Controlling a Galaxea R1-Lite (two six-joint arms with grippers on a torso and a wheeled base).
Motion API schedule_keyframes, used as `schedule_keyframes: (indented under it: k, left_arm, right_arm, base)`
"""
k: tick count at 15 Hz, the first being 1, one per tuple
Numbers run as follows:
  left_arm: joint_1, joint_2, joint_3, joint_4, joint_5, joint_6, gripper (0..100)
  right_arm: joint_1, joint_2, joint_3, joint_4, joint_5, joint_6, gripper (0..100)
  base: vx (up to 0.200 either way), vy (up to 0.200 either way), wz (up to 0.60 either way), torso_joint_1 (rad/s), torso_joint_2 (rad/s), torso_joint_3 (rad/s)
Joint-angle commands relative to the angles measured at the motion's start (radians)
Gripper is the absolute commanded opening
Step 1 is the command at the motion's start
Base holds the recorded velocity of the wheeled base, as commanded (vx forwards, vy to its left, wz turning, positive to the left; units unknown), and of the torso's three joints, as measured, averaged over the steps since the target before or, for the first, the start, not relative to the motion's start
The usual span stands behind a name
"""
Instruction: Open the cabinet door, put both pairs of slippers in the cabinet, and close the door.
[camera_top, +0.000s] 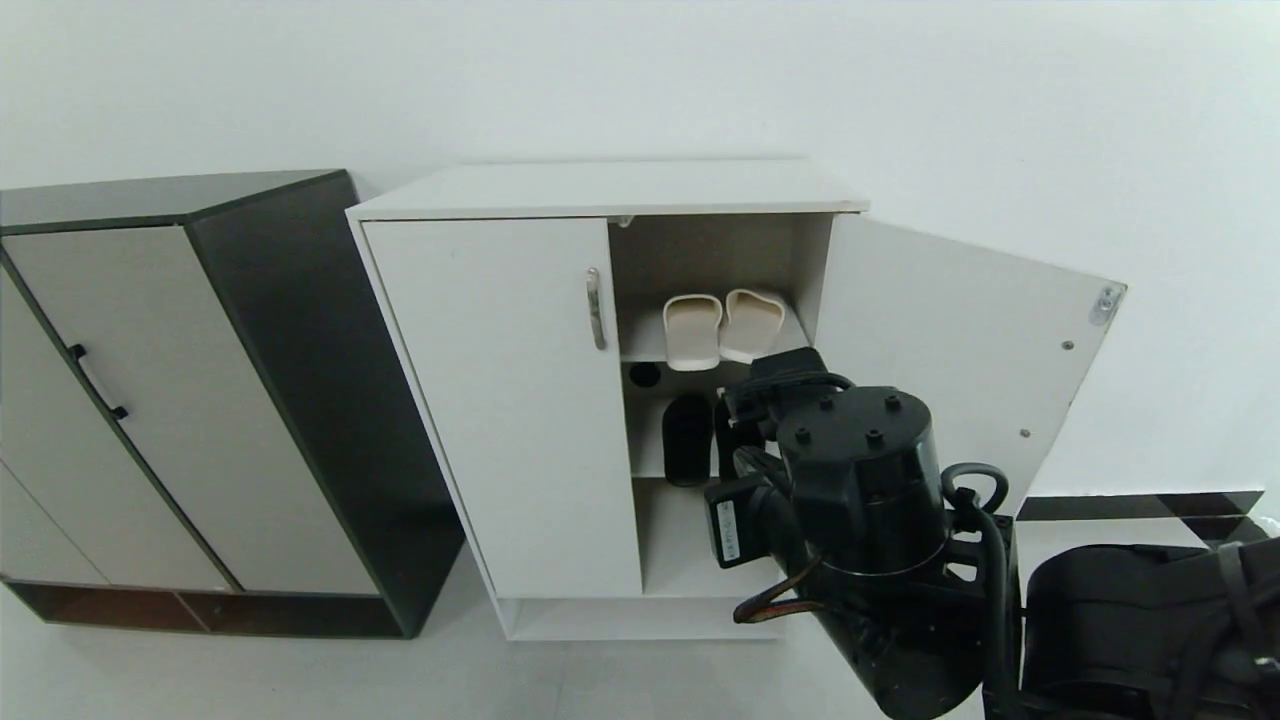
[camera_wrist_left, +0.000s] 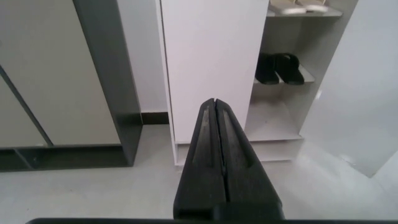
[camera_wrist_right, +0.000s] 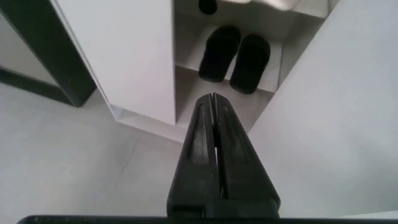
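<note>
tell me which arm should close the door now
Right, probably. The white slippers and black slippers are already shelved, and the right arm sits beside the open door; the left gripper faces the closed door.

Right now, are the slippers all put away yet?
Yes. Done: the door is open, the beige slippers are on the top shelf, the black slippers on the shelf below. In hand: nothing; the left hand and right hand are shut and empty. Left: closing the door.
</note>
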Motion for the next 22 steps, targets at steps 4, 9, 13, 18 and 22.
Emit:
schedule_keyframes:
  k: [4, 9, 13, 18, 22]
  left_arm:
    - [0.001, 0.001, 0.000, 0.000, 0.000, 0.000, 0]
    - [0.001, 0.001, 0.000, 0.000, 0.000, 0.000, 0]
    - [0.001, 0.001, 0.000, 0.000, 0.000, 0.000, 0]
    - [0.001, 0.001, 0.000, 0.000, 0.000, 0.000, 0]
    - [0.001, 0.001, 0.000, 0.000, 0.000, 0.000, 0]
  right_arm:
    - [0.001, -0.003, -0.001, -0.001, 0.000, 0.000, 0]
    - [-0.002, -0.002, -0.001, -0.001, 0.000, 0.000, 0]
    - [-0.002, -0.003, -0.001, -0.001, 0.000, 0.000, 0]
    - [-0.007, 0.000, -0.001, -0.001, 0.000, -0.002, 0]
    - [-0.008, -0.003, 0.018, -0.003, 0.000, -0.025, 0]
  base:
    - [0.000, 0.000, 0.00, 0.126, -0.47, -0.334]
    - [0.000, 0.000, 0.00, 0.161, -0.47, -0.317]
    - [0.000, 0.000, 0.00, 0.187, -0.50, -0.316]
    - [0.000, 0.000, 0.00, 0.211, -0.52, -0.312]
    - [0.000, 0.000, 0.00, 0.243, -0.56, -0.326]
